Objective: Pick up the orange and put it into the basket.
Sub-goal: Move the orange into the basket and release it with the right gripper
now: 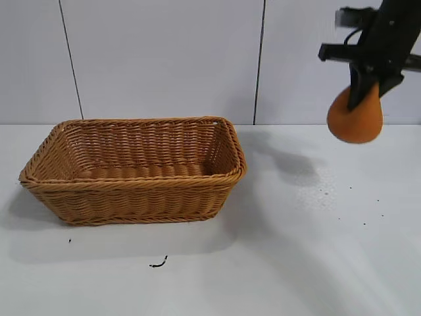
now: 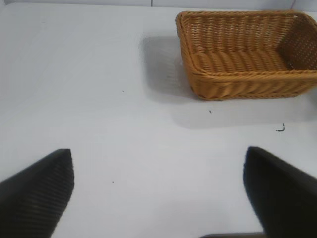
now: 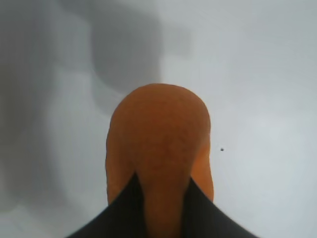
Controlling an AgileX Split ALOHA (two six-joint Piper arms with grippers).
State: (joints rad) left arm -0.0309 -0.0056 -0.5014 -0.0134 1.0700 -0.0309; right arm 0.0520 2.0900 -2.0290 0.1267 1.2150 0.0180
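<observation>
The right gripper (image 1: 364, 92) hangs in the air at the upper right of the exterior view, above the white table (image 1: 316, 250), its black fingers (image 3: 126, 208) pinched on the narrow upper end of the orange (image 1: 355, 118). The fruit hangs directly below the fingertips, broad end down, clear of the table surface. In the right wrist view the two dark fingers close in from either side on the tapering part of the orange (image 3: 158, 144), and the rounded bulk of the fruit swells out beyond them, with only pale table behind it and one small dark speck (image 3: 221, 149) beside it.

Below the held orange and a little toward the basket side, a soft shadow (image 1: 296, 164) lies on the table. A few tiny dark flecks dot the surface beneath and beside the gripper.

The basket (image 1: 135, 197) stands well apart from the right gripper, lower and off to its side toward the left of the exterior view, upright on the table. No fruit shows inside it. A small dark curl of debris (image 1: 158, 263) lies on the table just in front of the basket.

The left gripper (image 2: 158, 198) shows only in its own wrist view, its two black fingers (image 2: 37, 198) spread wide apart with bare table between them. The basket (image 2: 247, 82) sits ahead of it, far beyond the fingertips and off to one side
</observation>
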